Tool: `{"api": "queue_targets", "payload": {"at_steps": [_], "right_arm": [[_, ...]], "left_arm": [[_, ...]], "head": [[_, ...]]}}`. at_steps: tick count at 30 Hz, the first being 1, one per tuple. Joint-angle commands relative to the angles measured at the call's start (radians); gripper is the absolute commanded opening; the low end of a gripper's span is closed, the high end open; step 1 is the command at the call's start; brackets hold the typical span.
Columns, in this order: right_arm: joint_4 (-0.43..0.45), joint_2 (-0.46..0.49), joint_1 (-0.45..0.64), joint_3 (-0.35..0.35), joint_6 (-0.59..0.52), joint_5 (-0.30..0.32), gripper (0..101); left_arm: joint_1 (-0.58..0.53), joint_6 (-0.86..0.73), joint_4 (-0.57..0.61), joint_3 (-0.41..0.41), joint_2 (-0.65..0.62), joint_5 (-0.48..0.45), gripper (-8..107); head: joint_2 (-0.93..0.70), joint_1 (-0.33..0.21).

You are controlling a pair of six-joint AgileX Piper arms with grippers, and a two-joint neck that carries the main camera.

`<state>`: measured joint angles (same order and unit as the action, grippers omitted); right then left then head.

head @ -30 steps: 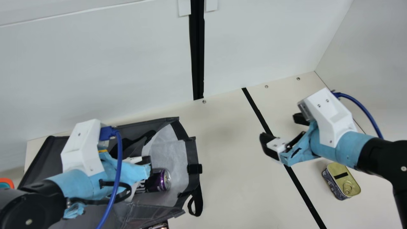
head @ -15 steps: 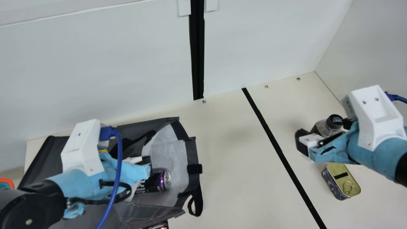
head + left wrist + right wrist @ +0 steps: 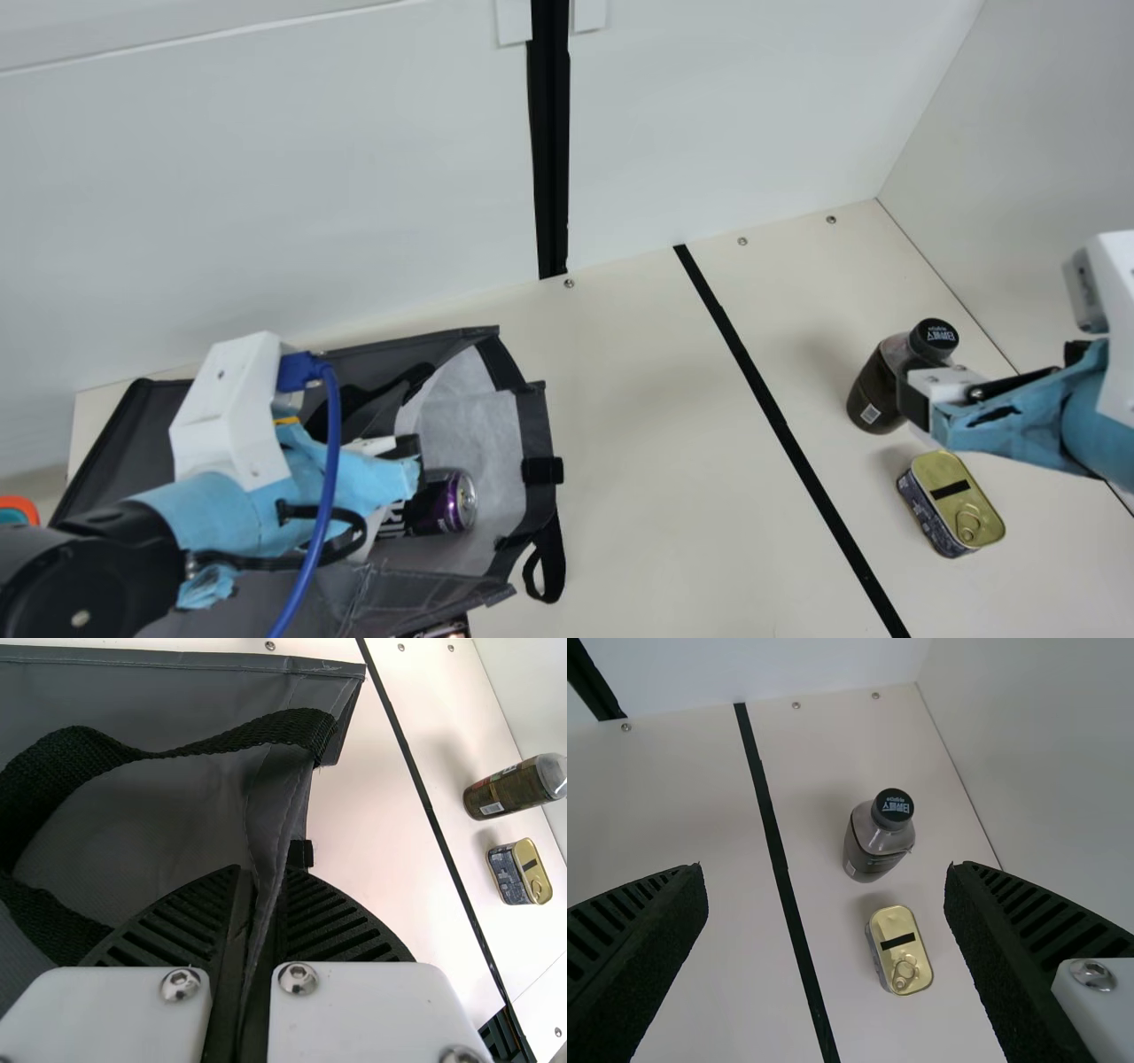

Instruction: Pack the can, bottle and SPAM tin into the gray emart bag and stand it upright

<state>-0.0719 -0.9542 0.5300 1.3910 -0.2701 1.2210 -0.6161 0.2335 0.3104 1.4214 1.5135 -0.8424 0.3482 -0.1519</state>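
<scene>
Pinches edge of gray emart bag (image 3: pixel 534 425) in left gripper (image 3: pixel 261 875) with jaws clamped, likely to hold it open. Has can (image 3: pixel 443 503) lying inside. Poises right gripper (image 3: pixel 826 870) at right with jaws apart, probably to fit upright bottle (image 3: pixel 873 390) or nearer SPAM tin (image 3: pixel 961 501) on surface (image 3: pixel 620 461).

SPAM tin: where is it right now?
In the main view, the tin lies on the table at the right, just nearer than the bottle and right of the black line.
</scene>
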Motion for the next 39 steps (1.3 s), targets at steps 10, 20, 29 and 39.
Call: {"api": "queue_targets", "payload": {"at_steps": [10, 20, 29, 39], "right_arm": [[0.041, 0.013, -0.025, 0.022, 0.085, -0.001, 95], [0.042, 0.028, -0.001, 0.025, 0.113, -0.001, 95], [0.041, 0.036, 0.015, 0.019, 0.119, -0.001, 95], [0.053, 0.019, 0.027, 0.012, 0.102, -0.001, 95]], "left_arm": [[0.0, 0.0, 0.0, 0.0, 0.0, 0.0, -8], [0.0, 0.0, 0.0, 0.0, 0.0, 0.0, -8], [0.0, 0.0, 0.0, 0.0, 0.0, 0.0, -8], [0.0, 0.0, 0.0, 0.0, 0.0, 0.0, -8]], "head": [[0.001, -0.023], [0.001, -0.023], [0.001, -0.023], [0.001, -0.023]]}}
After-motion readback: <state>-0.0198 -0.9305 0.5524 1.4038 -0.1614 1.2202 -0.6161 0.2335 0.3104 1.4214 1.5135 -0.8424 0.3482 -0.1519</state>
